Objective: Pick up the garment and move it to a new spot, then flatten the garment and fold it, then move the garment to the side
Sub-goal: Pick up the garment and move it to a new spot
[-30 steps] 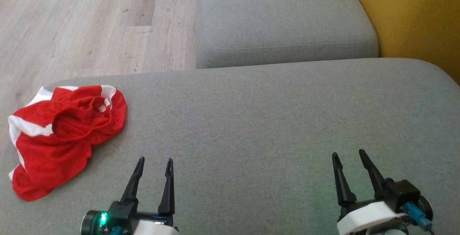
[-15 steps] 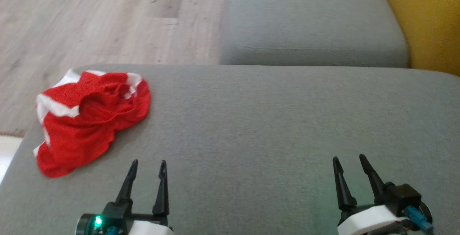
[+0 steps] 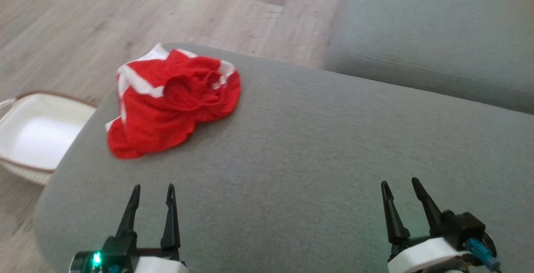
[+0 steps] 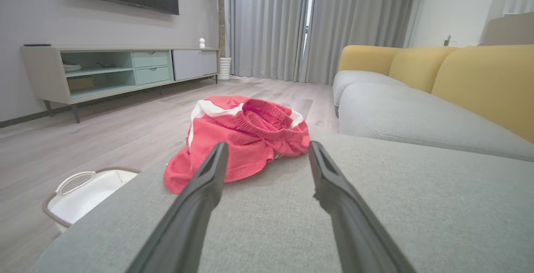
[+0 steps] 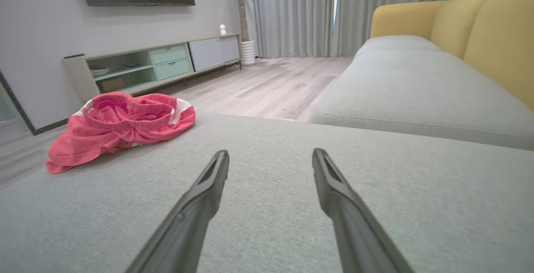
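The garment (image 3: 173,102) is a crumpled pair of red shorts with white stripes, lying near the far left corner of the grey cushion (image 3: 317,147). In the left wrist view the garment (image 4: 242,135) lies straight ahead of the fingers, a short way off. From the right wrist the garment (image 5: 121,129) sits far to the left. My left gripper (image 3: 153,189) hovers open over the cushion's near edge, below the shorts, with nothing between its fingers. Open as well, my right gripper (image 3: 399,184) hangs at the lower right, far from the cloth.
A white basket (image 3: 37,133) stands on the wooden floor (image 3: 125,10) just left of the cushion's edge. A second grey seat (image 3: 438,39) lies beyond, with yellow backrests (image 4: 479,85). A TV cabinet (image 4: 117,68) lines the far wall.
The head camera has turned left, so the whole scene has shifted right and the basket has come into view. The shorts lie as before, and both grippers stay open.
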Controlling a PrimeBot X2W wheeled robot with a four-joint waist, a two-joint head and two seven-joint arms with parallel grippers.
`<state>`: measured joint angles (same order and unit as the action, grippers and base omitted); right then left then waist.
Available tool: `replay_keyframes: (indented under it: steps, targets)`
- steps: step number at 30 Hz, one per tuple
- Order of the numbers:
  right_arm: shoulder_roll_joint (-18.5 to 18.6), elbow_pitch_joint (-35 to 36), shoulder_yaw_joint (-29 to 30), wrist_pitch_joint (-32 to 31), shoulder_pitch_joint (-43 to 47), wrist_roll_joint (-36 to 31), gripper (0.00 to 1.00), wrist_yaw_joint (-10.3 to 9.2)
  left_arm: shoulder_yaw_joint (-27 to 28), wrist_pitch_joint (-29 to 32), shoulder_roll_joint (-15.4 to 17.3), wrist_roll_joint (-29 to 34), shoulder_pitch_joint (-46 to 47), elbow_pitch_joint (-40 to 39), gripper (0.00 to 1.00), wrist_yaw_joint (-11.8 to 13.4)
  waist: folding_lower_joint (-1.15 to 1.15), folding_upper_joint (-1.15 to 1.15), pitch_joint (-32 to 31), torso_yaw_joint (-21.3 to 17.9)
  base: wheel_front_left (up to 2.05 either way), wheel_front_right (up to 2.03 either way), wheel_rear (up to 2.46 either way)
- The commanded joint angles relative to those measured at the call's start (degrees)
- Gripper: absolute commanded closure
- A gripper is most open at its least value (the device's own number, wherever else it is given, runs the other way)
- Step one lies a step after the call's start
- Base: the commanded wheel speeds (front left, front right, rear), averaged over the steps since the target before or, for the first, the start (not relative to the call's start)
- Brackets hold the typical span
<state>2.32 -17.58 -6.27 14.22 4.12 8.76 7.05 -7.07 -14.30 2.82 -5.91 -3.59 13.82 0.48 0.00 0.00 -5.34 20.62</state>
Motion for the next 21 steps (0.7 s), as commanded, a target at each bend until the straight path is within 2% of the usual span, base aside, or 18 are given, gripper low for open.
replay_keyframes:
  steps: [1,15,18,21]
  targets:
    - [0.6,2.0,-1.4,0.8,-3.0,0.4,0.0,0.44,2.2,-0.7,0.1,0.8,1.7,-2.3,0.0,-0.1,0.0,0.0,0.6,3.5,0.0,0.0,0.0]
    - [0.6,1.7,-1.5,0.8,-4.4,-0.9,0.0,0.44,6.2,-0.7,0.1,-0.7,2.0,-6.2,0.0,1.5,0.0,0.0,2.6,5.9,0.0,0.0,0.0]
    - [0.6,1.9,-0.8,0.8,-3.7,-2.5,0.0,0.44,7.5,-0.7,1.6,0.3,4.6,-8.9,0.0,0.4,0.0,0.0,3.6,5.7,0.0,0.0,0.0]
    - [0.6,2.7,0.3,0.8,-4.0,-4.7,0.0,0.44,8.4,-0.7,4.4,0.6,10.1,-11.7,0.0,-2.2,0.0,0.0,5.9,5.0,0.0,0.0,0.0]
